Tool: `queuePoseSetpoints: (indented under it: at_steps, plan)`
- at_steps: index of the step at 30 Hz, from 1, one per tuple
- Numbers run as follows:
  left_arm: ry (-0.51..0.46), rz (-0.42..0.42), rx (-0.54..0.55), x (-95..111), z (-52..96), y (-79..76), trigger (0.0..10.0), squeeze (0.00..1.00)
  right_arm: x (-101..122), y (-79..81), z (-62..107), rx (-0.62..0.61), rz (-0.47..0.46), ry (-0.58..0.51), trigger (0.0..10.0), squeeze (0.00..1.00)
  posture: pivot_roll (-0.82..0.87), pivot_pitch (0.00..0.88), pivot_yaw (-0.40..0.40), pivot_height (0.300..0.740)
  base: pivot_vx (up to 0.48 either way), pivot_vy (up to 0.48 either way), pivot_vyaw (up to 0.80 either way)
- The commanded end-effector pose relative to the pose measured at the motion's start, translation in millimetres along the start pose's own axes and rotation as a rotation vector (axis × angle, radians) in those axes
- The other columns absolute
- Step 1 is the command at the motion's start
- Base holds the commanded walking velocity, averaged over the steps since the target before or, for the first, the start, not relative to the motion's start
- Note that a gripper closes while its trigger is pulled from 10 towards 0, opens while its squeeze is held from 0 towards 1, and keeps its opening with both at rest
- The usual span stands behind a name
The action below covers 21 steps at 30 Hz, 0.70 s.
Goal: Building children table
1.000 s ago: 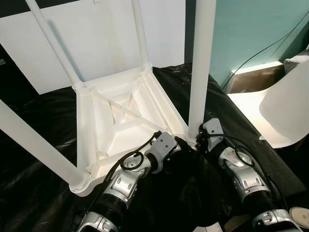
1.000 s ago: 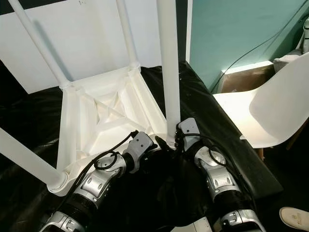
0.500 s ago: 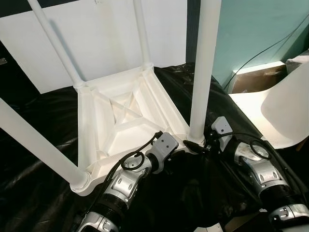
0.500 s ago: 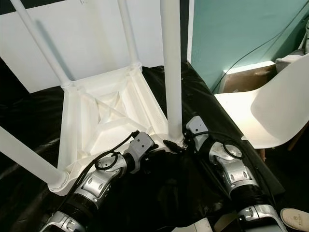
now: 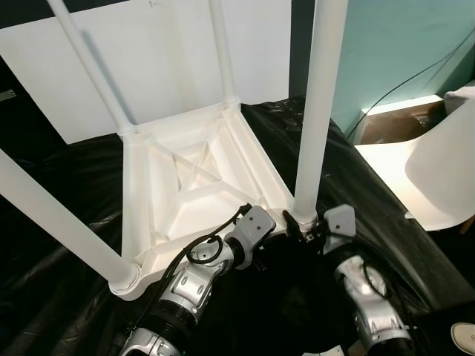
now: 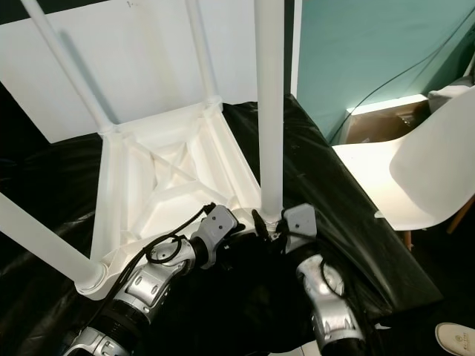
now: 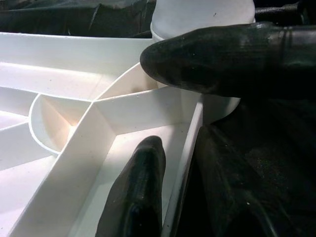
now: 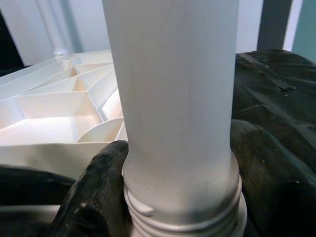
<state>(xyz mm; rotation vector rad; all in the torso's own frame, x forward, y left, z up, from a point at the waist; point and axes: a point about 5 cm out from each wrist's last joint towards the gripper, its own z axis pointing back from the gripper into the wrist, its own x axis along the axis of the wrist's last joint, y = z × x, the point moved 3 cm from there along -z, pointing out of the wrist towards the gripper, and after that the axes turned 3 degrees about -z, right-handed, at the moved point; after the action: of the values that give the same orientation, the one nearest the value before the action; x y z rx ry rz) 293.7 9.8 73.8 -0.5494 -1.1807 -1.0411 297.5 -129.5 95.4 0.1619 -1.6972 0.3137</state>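
Right gripper [image 8: 177, 197]: jaws closed around the base of the near-right table leg [image 5: 319, 111], one black finger [image 8: 94, 197] on each side of the white tube just above its threaded collar. Left gripper [image 7: 163, 123]: jaws set narrowly over the rim of the tabletop frame [image 5: 193, 185] at the same corner, one finger [image 7: 138, 192] inside the ribbed underside, the other outside the rim. The children's table lies upside down on a black sheet [image 5: 59, 297], its ribbed underside facing up, with four white legs standing upright from the corners. Left and right grippers meet at the near-right corner in the head views, nearly touching. A white board [image 5: 148, 59] stands behind the table. A white chair [image 6: 415, 163] sits off to the right, against a teal wall [image 6: 356, 44].
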Motion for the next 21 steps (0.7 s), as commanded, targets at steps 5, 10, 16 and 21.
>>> queuePoseSetpoints:
  at_steps: [5,10,16,21]
  plan:
    - [0.173,0.051,-0.053,-44,7.9,-11.4,10.0,0.00,-10,-4.0,0.1,-0.055,-0.035,0.043,0.0,0.00,-0.10,0.000,0.103,0.740,0.000,0.000,0.00]
    - [0.173,0.057,-0.047,-44,8.3,-11.4,10.0,0.00,-6,2.7,-2.7,0.017,-0.020,0.024,10.0,1.00,-0.10,0.000,0.099,0.740,0.000,0.000,0.00]
    - [0.171,0.067,-0.044,-44,7.8,-11.4,10.0,0.00,3,-7.7,-13.8,0.147,0.052,0.012,10.0,0.00,-0.11,0.000,0.100,0.740,0.000,0.000,0.00]
    - [0.170,0.055,-0.049,-42,5.8,-10.5,10.0,0.00,13,-21.5,-26.0,0.294,0.063,0.029,10.0,0.00,-0.11,0.000,0.104,0.740,0.000,0.000,0.00]
